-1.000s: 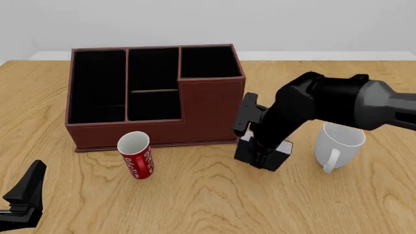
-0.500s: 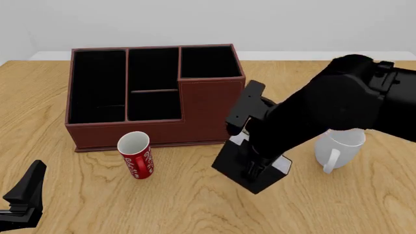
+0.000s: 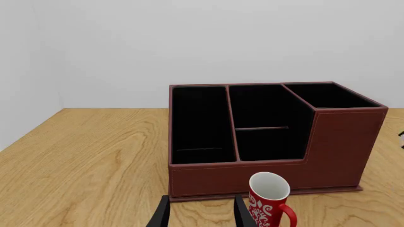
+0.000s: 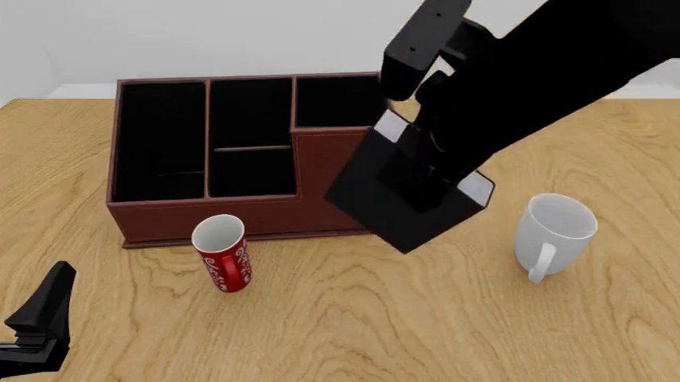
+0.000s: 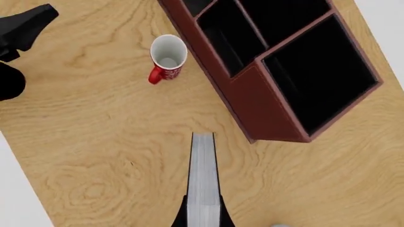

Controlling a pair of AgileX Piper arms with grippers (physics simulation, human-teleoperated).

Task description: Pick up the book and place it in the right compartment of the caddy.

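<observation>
Gripping book (image 4: 399, 203), right pincer (image 4: 425, 171) aloft beside caddy (image 4: 351, 179).

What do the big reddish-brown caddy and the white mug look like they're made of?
Reddish-brown box caddy: probably painted or stained wood, smooth plain boards with no stitching along the edges, over a flat black lining. White mug: likely glazed ceramic, smooth and evenly white; a render, so uncertain.

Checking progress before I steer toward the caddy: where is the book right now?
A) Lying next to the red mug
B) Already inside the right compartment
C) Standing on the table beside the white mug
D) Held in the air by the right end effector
D: the right end effector grips the book, lifted off the table in front of the caddy, not yet in the right compartment.
</observation>
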